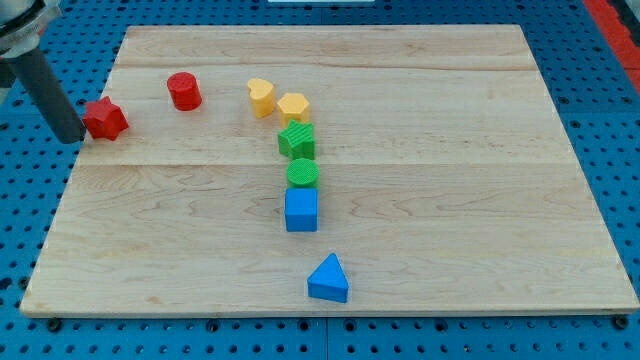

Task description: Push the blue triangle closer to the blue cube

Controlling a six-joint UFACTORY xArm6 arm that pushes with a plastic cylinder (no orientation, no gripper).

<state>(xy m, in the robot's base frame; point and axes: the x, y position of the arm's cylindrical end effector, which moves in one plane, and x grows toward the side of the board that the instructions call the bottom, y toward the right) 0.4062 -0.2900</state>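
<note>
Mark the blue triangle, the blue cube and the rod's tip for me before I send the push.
blue triangle (328,279): camera view, on its front sloping face.
blue cube (301,211): camera view, on its front face.
my tip (70,138): camera view, on the rod's very end, just left of the red star (105,119).

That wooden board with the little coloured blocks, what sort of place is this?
Probably a robotics lab bench: a wooden board lies on a blue perforated table, with toy-like pieces such as a blue cube and a blue triangle, and my tip beside a red star.
</note>
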